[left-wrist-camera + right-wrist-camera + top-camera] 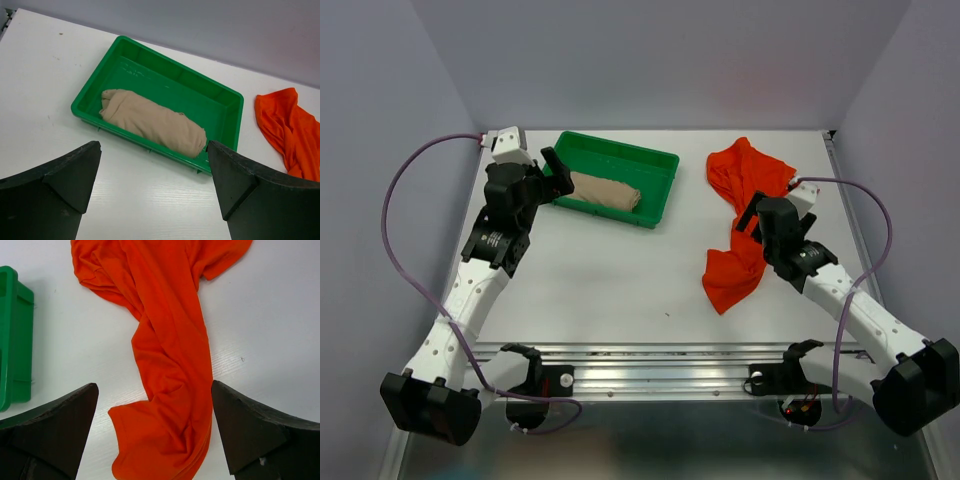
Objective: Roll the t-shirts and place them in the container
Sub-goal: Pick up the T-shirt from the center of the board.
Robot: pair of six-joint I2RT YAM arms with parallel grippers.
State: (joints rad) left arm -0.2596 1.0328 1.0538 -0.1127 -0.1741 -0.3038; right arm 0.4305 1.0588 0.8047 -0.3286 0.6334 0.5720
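T-shirts: the beige one [605,190] sits rolled inside the green tray [620,148], along its near wall. The orange one [730,275] lies unrolled on the table [600,290], right of the tray and apart from it. It is bunched at the far end and twisted into a narrow strip running toward the near edge. Left gripper [548,168] is at the tray's left end, jaws wide apart with nothing between them. Right gripper [750,215] is over the middle of the orange strip, jaws spread either side of the cloth, not clamped. It doesn't touch the fabric.
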